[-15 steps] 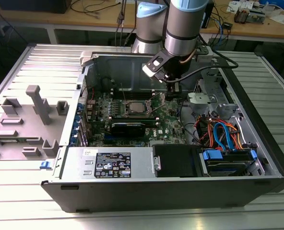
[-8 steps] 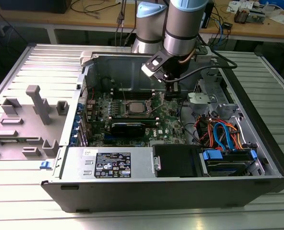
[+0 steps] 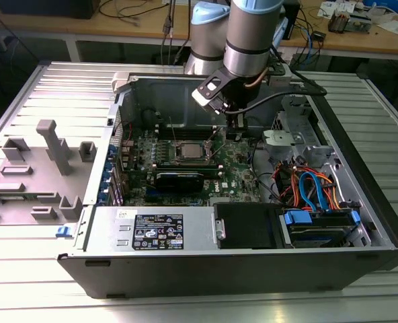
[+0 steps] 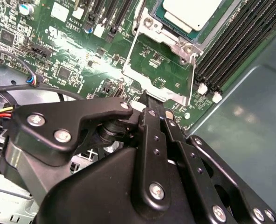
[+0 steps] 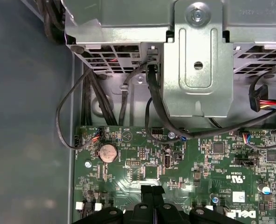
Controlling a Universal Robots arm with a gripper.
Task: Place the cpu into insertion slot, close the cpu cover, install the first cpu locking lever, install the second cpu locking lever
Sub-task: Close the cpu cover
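Where the ribbed metal table (image 3: pixel 24 289) carries an open computer case (image 3: pixel 253 269) lying on its side, the arm (image 3: pixel 253 33) reaches down into the case. The green motherboard (image 3: pixel 239 176) covers the case floor on the exterior view's left. The gripper (image 3: pixel 234 124) hangs low over the board, between the slot and the drive cage. In the second wrist view the fingers (image 4: pixel 152 126) are drawn together. Their tips meet the free edge of the cpu cover (image 4: pixel 149 85), though I cannot tell whether they pinch it. That cover is swung open, with green board showing through its window. Beside it, the insertion slot (image 4: pixel 152 23) sits near the middle of the board, and the cpu (image 4: pixel 189 11) lies seated in it, silver top up.
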